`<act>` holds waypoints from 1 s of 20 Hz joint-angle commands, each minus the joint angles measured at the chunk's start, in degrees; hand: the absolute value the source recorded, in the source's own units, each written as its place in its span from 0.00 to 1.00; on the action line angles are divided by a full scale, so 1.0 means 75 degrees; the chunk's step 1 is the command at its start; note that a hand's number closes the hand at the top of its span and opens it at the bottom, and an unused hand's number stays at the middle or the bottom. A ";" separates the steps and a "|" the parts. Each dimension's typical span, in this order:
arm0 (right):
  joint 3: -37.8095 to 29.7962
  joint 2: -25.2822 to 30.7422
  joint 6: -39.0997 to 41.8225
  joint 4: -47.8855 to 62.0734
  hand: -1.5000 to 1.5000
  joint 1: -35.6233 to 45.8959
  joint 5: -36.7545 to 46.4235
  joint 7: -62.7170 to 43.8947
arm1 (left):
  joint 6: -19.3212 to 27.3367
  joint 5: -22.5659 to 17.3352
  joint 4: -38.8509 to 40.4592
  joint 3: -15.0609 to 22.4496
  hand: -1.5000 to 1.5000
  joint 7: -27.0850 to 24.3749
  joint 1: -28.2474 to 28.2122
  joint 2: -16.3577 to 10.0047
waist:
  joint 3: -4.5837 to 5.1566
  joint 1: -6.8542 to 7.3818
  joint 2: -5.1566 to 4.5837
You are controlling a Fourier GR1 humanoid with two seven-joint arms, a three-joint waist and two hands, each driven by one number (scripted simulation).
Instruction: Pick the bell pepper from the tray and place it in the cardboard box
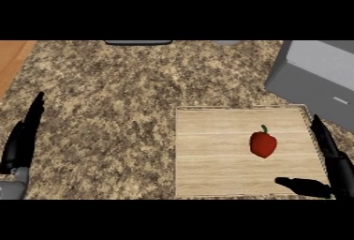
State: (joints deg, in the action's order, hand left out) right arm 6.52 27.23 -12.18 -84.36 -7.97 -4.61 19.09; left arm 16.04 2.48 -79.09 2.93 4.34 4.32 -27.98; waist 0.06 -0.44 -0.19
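Reaching for the pepper (263, 145) comes first: it lies on the tray (207, 178), right of centre, untouched. Your right hand (336, 169) stands open at the tray's right edge, thumb spread; bring it left over the pepper before curling.

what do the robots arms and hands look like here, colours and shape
The left hand and right hand are both matte black, with long, slim, tapering fingers. The left forearm is a smooth, rounded grey piece that meets the black hand at the wrist. The right forearm is out of frame. No cables, markings or sleeves can be seen.
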 commanded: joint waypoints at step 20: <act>0.1359 0.2603 0.3401 -0.0490 0.00 0.1999 0.2542 -0.4032 | -0.0424 0.0132 0.0527 -0.0432 0.50 -0.0317 0.0081 0.0105 | 0.0001 0.0201 0.0008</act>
State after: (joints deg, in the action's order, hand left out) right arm 13.71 46.84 7.36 -87.89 1.69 12.72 -3.37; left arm 13.14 3.65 -75.74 0.34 3.68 5.68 -27.96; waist 0.11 0.97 -0.11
